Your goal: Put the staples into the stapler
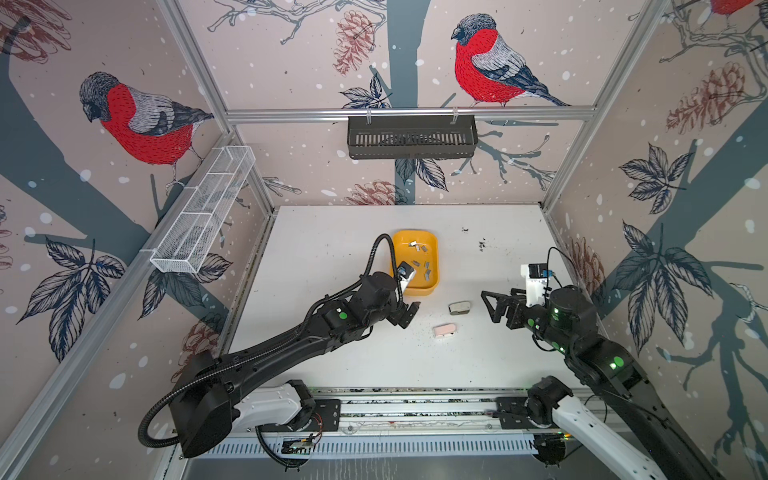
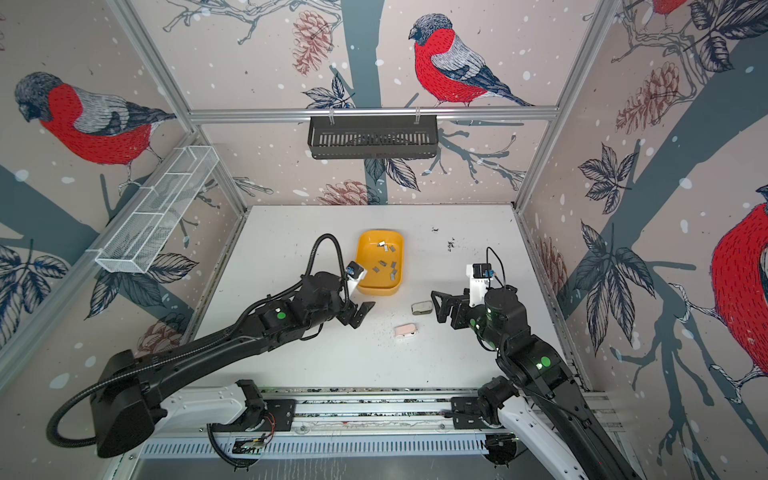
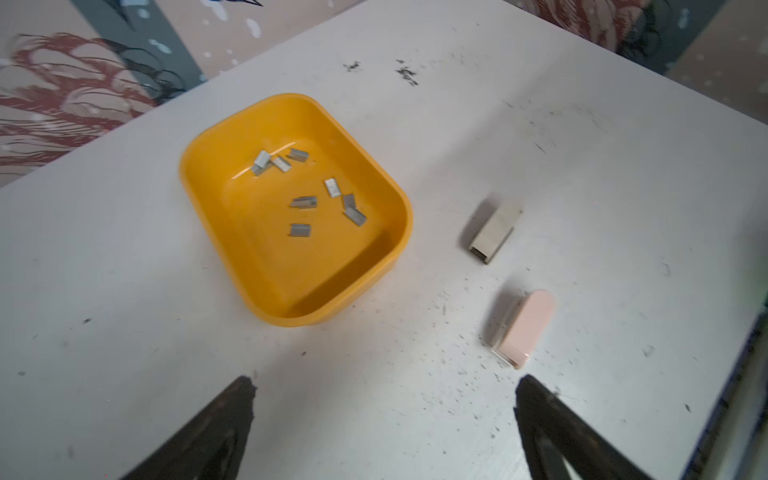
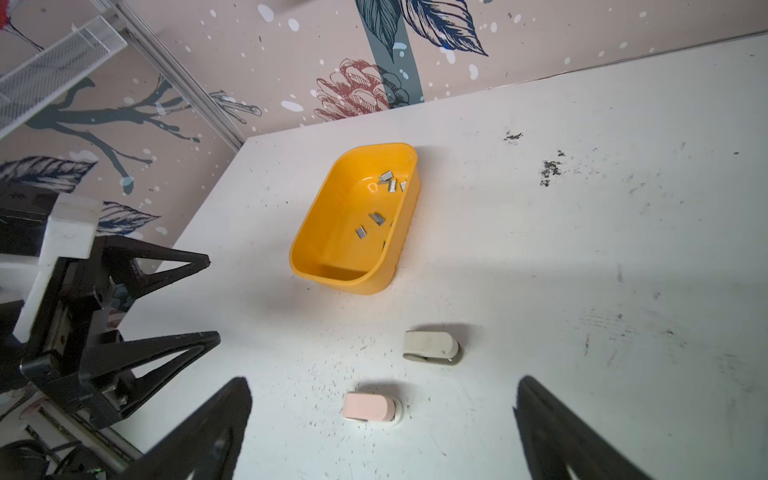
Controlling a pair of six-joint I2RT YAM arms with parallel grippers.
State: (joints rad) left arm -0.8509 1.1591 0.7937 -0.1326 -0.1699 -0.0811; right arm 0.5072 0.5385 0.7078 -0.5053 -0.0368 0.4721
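Several grey staples (image 1: 424,266) (image 2: 384,264) (image 3: 303,202) (image 4: 376,218) lie loose in a yellow tray (image 1: 415,291) (image 2: 380,291) (image 3: 291,320) (image 4: 353,284) at mid-table. In front of the tray, to its right, two mini staplers lie on the table. One is a pink stapler (image 1: 444,330) (image 2: 405,331) (image 3: 525,328) (image 4: 372,407), the other a white stapler (image 1: 460,307) (image 2: 422,308) (image 3: 494,230) (image 4: 432,347). My left gripper (image 1: 406,316) (image 2: 360,316) (image 3: 384,382) (image 4: 212,298) hangs open and empty left of the staplers. My right gripper (image 1: 489,307) (image 2: 436,306) (image 4: 382,382) stands open and empty to their right.
A black slotted basket (image 1: 411,143) hangs on the back wall and a white wire basket (image 1: 203,212) on the left wall. Dark specks (image 1: 482,244) dot the white table (image 1: 332,249), thickest to the right of the tray. The arms' rail (image 1: 415,407) runs along the front edge.
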